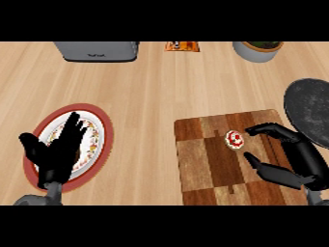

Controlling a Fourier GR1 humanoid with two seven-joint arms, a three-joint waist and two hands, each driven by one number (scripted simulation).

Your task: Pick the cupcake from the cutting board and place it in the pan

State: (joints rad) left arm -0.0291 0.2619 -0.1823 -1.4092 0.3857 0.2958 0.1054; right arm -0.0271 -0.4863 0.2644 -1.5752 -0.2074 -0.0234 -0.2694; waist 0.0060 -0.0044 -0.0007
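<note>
Right of centre, the wooden tabletop [159, 87] carries a brown checkered cutting board [227, 159]. Right of the board lies the round dark pan [318, 116]; well left of the board sits a red-rimmed plate [95, 144], partly covered by the left hand [56, 154], its fingers straight and spread. On the board's right part the right hand [295, 159] flanks the cupcake [234, 139], fingers [263, 129] and thumb apart, not closed on it.

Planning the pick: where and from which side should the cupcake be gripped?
Grip the cupcake around its sides, coming from its right, where the right hand already sits open with fingers and thumb flanking it. It stands upright and alone on the cutting board.
</note>
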